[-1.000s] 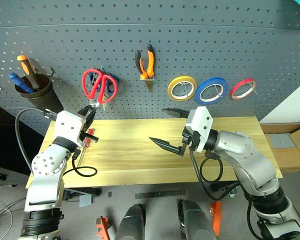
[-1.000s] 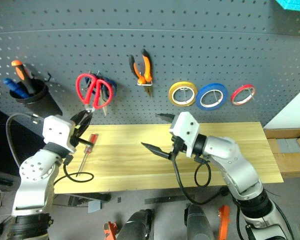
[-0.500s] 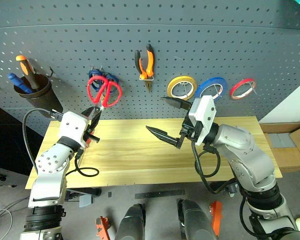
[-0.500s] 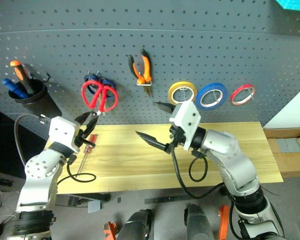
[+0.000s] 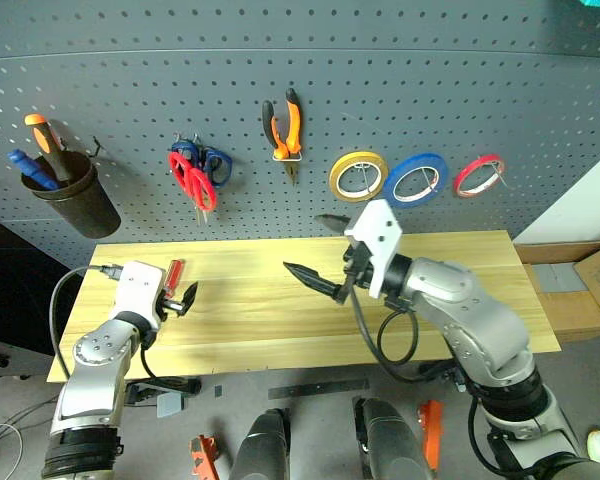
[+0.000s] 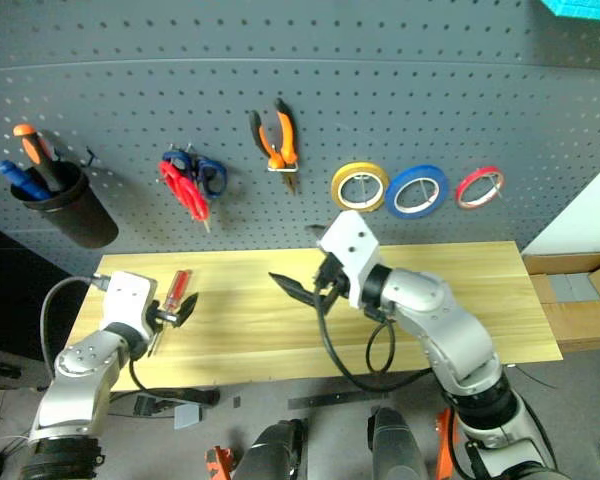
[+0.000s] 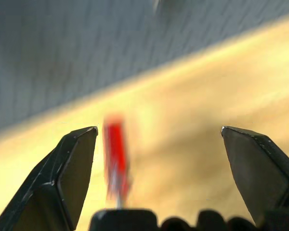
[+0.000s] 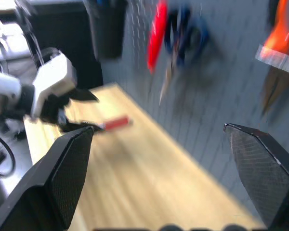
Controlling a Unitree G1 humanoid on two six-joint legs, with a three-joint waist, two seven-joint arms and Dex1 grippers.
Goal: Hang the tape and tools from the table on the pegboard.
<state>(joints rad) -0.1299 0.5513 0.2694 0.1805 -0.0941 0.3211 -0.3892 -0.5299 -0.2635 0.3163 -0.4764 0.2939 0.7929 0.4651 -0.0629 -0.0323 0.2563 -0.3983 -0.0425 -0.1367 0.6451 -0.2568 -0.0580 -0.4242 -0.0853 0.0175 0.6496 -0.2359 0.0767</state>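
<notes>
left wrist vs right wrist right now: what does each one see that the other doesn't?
Left wrist alone: nothing of its own but its open left tool.
Right wrist alone: red-handled scissors hanging on the pegboard in front of the blue-handled scissors, orange-handled pliers, black cup, its open right tool.
Both: the red-handled screwdriver on the table, and the pegboard.

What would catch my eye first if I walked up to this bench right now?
Probably the dark pegboard with its bright things: red-handled scissors, orange pliers and three tape rolls, yellow, blue and red. Below it, on the wooden table, a red-handled screwdriver lies by the open left gripper, while the open right gripper hovers mid-table.
</notes>
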